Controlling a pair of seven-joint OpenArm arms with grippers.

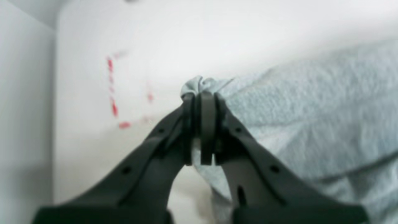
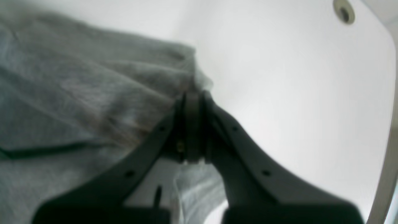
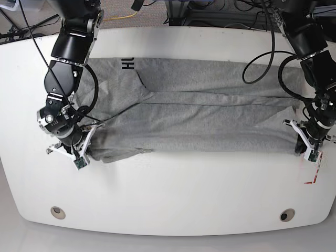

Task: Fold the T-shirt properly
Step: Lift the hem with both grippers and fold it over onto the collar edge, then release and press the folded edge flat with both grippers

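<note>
The light grey T-shirt [image 3: 199, 110] lies stretched across the white table [image 3: 168, 194], folded lengthwise, with black lettering [image 3: 127, 64] at its far left edge. My left gripper [image 1: 201, 96] is shut on a bunched bit of the shirt's edge [image 1: 199, 84]; in the base view it [image 3: 300, 144] sits at the shirt's right end. My right gripper [image 2: 192, 98] is shut on the fabric's corner [image 2: 199, 81]; in the base view it [image 3: 89, 147] is at the shirt's near left corner. Both grips are raised, well above the tabletop.
Red tape marks [image 3: 312, 176] lie on the table just beyond the left gripper, also seen as red tape marks [image 1: 113, 105]. Two round holes [image 3: 58, 212] [image 3: 286, 215] sit near the front edge. Cables run behind the table's far edge [image 3: 210, 29].
</note>
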